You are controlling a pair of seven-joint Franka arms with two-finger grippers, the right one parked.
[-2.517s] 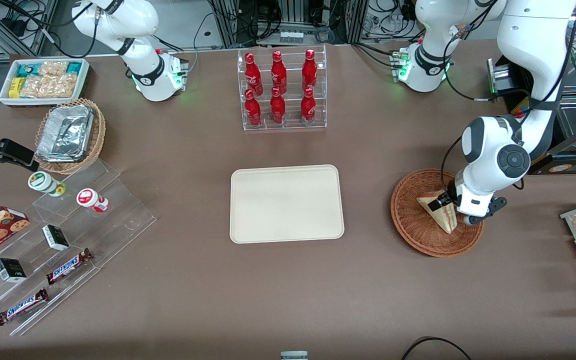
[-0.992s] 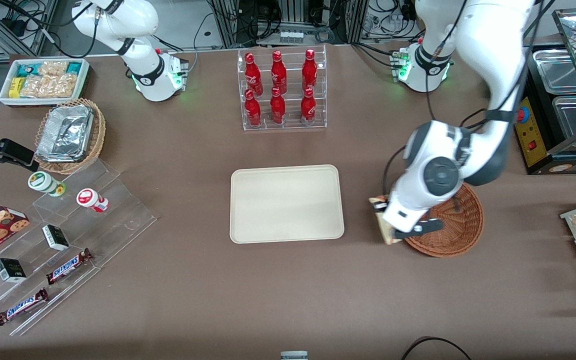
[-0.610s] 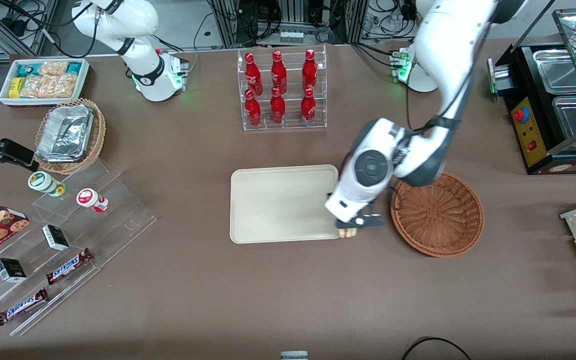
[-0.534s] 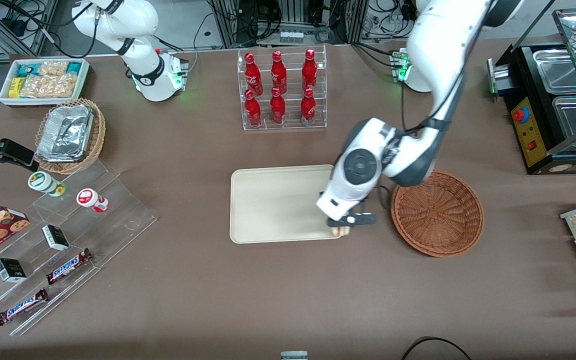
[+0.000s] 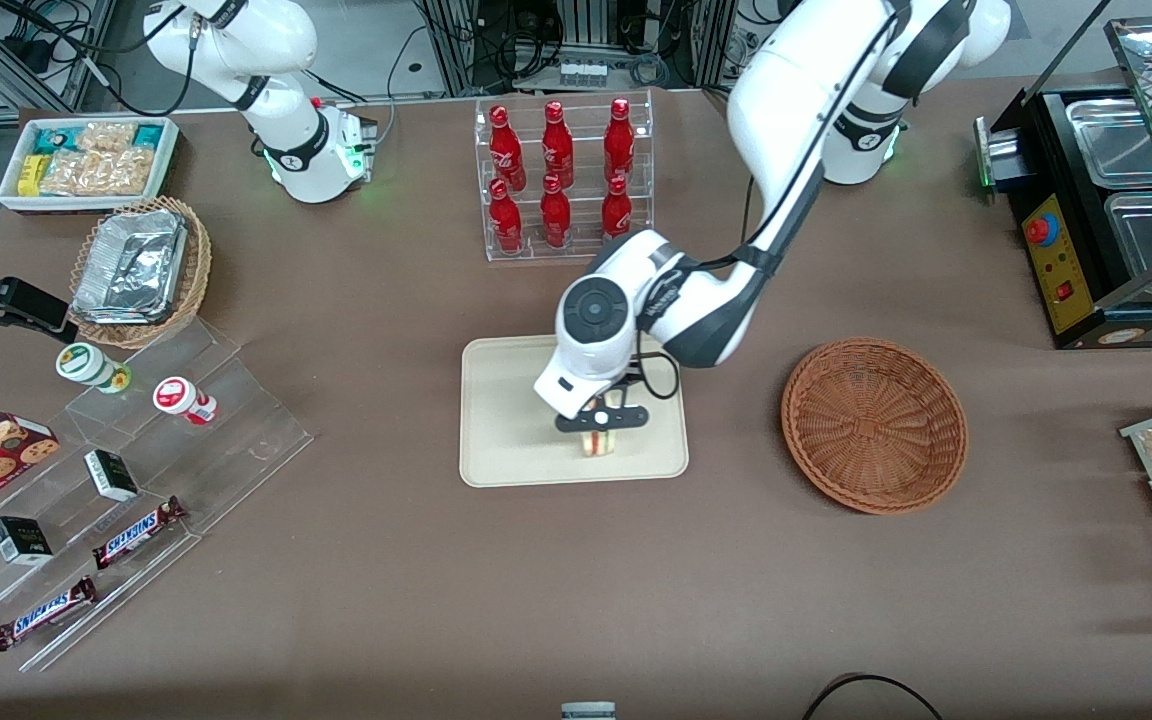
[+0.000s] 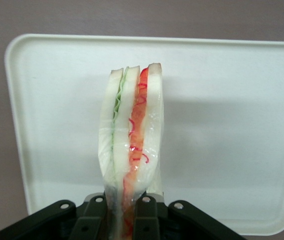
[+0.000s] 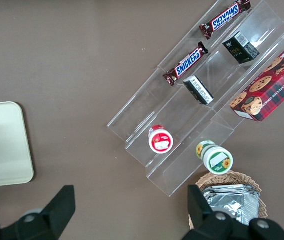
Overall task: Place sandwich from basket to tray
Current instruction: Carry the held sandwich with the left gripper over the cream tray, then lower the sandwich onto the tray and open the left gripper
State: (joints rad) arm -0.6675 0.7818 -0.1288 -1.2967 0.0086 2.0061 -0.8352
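The clear-wrapped sandwich (image 6: 132, 135) stands on edge between my gripper's (image 6: 123, 215) black fingers (image 6: 93, 215), which are shut on its lower end. Its red and green filling layers face the wrist camera. In the front view my gripper (image 5: 598, 425) hangs over the cream tray (image 5: 506, 400), near the tray's edge closest to the camera, with the sandwich (image 5: 596, 443) showing just below it. I cannot tell whether the sandwich touches the tray (image 6: 231, 125). The reddish-brown wicker basket (image 5: 874, 424) sits empty beside the tray, toward the working arm's end.
An acrylic rack of red bottles (image 5: 561, 175) stands farther from the camera than the tray. Toward the parked arm's end lie a clear stepped shelf (image 5: 136, 470) with snack bars and cups, a tan basket with foil containers (image 5: 136, 270) and a white snack bin (image 5: 86, 160).
My gripper lifted the sandwich out of the basket and carried it sideways to above the tray. The basket is now empty.
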